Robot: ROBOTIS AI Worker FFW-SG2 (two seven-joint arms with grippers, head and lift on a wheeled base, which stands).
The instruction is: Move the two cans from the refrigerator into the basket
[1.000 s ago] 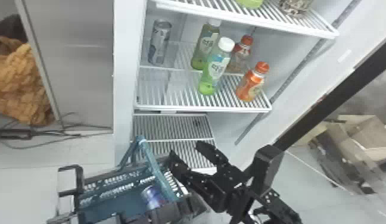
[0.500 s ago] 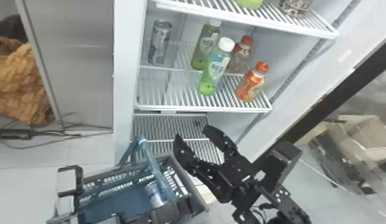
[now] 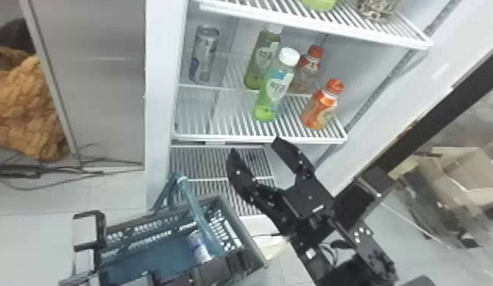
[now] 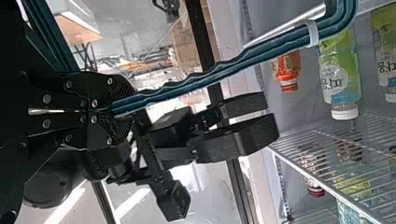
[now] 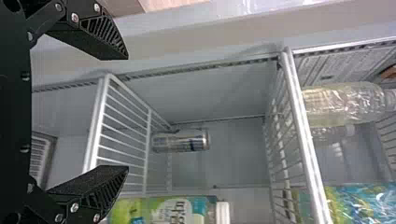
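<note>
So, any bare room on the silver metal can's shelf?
On the white wire shelf, front left is bare: ahead of the can, left of the front green plastic bottle. Crowded rightward: that bottle, rear green bottle, front orange bottle, rear red-capped bottle.

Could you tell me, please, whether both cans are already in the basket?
No, one can stands on the refrigerator shelf, beside the green bottles.

Looking like lab or workshop: robot arm [image 3: 371,241] hanging by open refrigerator [image 3: 164,76], cables [image 3: 90,172] trailing across floor [image 3: 29,247], cardboard boxes [image 3: 472,171] sitting beyond.
</note>
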